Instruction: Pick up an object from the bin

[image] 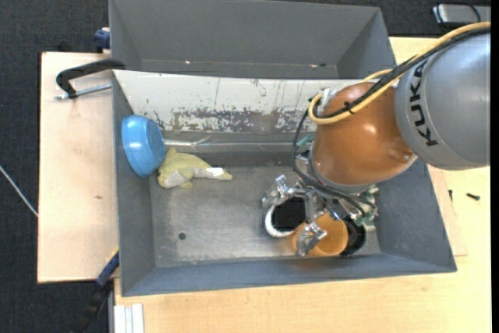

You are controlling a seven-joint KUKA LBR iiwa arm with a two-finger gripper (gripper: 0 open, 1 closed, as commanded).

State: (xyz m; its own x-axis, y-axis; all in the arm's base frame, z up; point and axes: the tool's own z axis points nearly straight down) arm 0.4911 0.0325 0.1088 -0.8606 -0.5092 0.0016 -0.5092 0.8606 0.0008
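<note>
Your hand (297,211) hangs low at the bin's (203,246) near right, over a white-rimmed black thing (281,221) just beside an orange thing (334,242). You cannot tell whether it is released or clenched. A blue bowl (141,144) and perhaps a yellow cloth (184,169) lie far left.

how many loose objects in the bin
4: a blue bowl against the left wall, a pale yellow soft thing beside it, a black white-rimmed round thing and an orange thing at lower right. The arm may hide more.
</note>
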